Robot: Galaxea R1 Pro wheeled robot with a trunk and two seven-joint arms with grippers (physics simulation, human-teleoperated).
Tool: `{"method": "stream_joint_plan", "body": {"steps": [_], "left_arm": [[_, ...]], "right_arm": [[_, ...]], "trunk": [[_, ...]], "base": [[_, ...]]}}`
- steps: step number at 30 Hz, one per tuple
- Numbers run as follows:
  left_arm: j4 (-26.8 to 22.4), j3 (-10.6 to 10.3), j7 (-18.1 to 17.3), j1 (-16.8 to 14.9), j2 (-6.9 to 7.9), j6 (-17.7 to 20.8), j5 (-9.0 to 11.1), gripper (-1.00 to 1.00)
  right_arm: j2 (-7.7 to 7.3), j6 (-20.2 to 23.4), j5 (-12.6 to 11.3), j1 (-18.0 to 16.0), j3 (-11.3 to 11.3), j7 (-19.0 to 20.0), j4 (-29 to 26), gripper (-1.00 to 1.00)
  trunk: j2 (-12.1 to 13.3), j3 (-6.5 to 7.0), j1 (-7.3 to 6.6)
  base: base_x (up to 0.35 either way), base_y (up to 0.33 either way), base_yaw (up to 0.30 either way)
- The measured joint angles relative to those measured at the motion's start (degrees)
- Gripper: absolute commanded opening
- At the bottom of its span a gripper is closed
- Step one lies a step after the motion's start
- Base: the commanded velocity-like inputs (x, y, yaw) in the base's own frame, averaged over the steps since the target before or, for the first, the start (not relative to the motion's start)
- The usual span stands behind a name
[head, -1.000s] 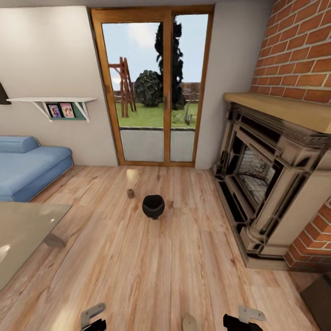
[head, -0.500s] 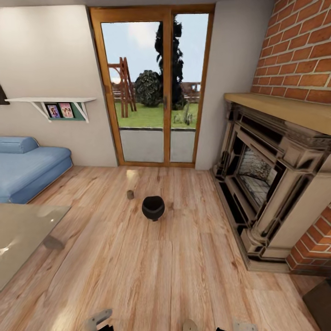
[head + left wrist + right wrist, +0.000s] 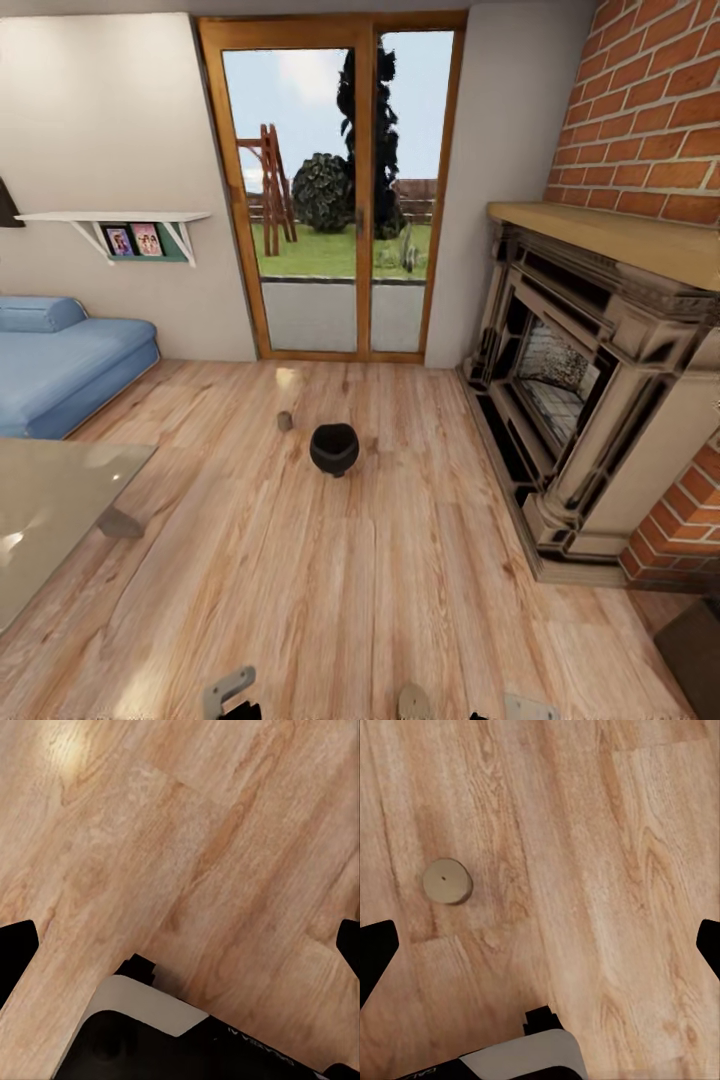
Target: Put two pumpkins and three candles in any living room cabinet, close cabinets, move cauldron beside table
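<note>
Standing on planks: one cauldron (image 3: 333, 449), seemingly two candles (image 3: 446, 880).

Bright daylight, soft blur, glossy glare

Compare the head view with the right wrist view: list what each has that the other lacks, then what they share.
Head view alone: the cauldron on the floor, a small candle beyond it toward the glass doors, the sofa, the table's grey top and the fireplace.

Right wrist view alone: the right gripper's dark fingertips spread at the frame's edges.

Shared: the plank floor and another candle, seen from above.
</note>
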Motion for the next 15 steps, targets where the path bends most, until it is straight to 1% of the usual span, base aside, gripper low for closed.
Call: {"method": "stream_joint_plan", "body": {"steps": [3, 8, 15], "left_arm": [[-0.01, 0.03, 0.01, 0.01, 0.00, 0.00, 0.05, 1.00], [-0.01, 0.04, 0.01, 0.00, 0.00, 0.00, 0.08, 1.00], [-0.01, -0.03, 0.01, 0.00, 0.00, 0.00, 0.00, 1.00]], "right_arm": [[0.06, 0.00, 0.00, 0.00, 0.02, 0.02, 0.01, 1.00], [0.16, 0.00, -0.02, 0.00, 0.01, -0.01, -0.07, 1.00], [0.24, 0.09, -0.04, 0.00, 0.00, -0.02, -0.13, 1.00]], "trunk": [[0.01, 0.00, 0.00], [0.01, 0.00, -0.01], [0.01, 0.00, -0.02]], "base": [[-0.190, 0.152, 0.000], [-0.116, 0.243, 0.000], [-0.018, 0.262, 0.000]]}}
